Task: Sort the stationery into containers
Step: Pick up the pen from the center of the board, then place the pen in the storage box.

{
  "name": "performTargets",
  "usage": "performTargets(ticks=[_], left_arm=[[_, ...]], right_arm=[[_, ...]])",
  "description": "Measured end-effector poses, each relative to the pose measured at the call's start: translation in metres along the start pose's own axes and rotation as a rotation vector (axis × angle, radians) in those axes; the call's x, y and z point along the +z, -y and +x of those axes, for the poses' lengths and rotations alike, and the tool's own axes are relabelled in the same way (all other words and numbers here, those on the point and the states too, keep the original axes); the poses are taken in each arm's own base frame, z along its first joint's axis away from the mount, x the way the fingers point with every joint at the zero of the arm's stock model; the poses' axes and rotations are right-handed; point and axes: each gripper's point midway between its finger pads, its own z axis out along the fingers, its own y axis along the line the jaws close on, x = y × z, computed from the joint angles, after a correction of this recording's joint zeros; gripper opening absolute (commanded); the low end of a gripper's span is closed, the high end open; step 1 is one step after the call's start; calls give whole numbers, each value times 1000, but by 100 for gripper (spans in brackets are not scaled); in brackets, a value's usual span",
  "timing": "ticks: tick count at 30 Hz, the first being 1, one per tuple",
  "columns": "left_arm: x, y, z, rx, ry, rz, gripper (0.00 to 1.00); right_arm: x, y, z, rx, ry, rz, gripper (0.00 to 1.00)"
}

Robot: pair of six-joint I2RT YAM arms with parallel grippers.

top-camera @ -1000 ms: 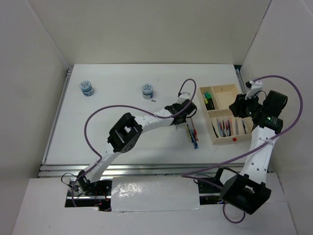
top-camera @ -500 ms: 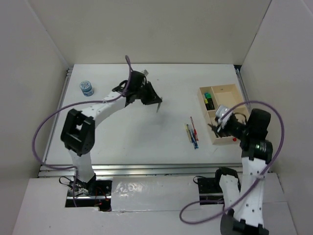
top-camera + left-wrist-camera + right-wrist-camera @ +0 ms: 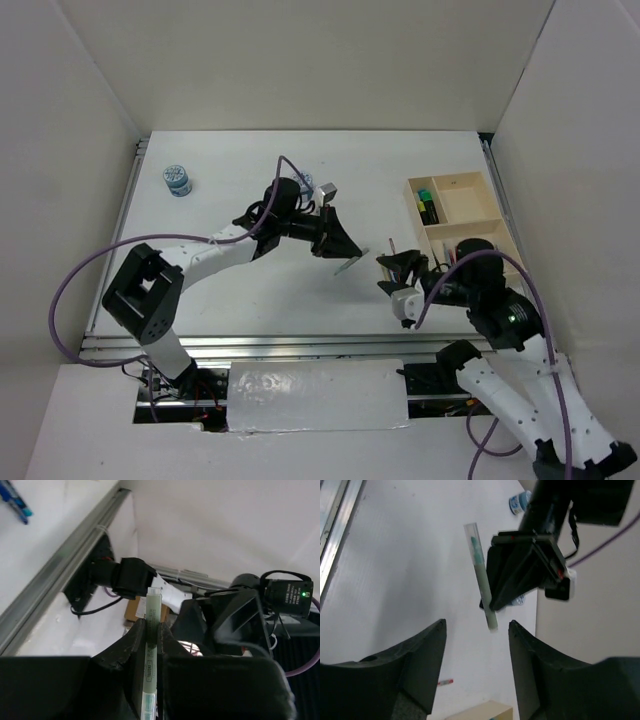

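Wooden tray (image 3: 468, 203) at upper right of the top view, partly filled. Left gripper (image 3: 340, 245) at centre, clenched on pale green pen (image 3: 350, 265), held aloft. Right gripper (image 3: 477, 625) facing it, jaws spread. Handover judged in hand: centre pen between spread jaws, clamp firmly before letting go.

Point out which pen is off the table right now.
The pale green pen clamped in the left end effector: it hangs in the air, while the red pen lies on the table.

White arms (image 3: 205, 255), black joints (image 3: 140, 290), purple cables (image 3: 56, 322)
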Motion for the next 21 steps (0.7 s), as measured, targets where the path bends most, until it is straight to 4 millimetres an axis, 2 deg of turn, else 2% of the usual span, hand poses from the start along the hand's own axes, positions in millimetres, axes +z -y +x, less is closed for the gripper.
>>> performTargets(ticks=[4, 8, 12, 15, 21], left_arm=[[4, 16, 11, 20, -47, 54, 0], [11, 16, 17, 7, -80, 66, 0], [18, 9, 21, -10, -103, 54, 0], [19, 9, 23, -9, -110, 55, 0], [20, 10, 26, -4, -118, 57, 0]], right_arm=[[30, -6, -8, -57, 38, -90, 51], [49, -11, -24, -122, 62, -116, 50], [55, -9, -27, -147, 48, -93, 47], [57, -5, -21, -148, 14, -72, 43], [61, -7, -11, -148, -32, -77, 41]])
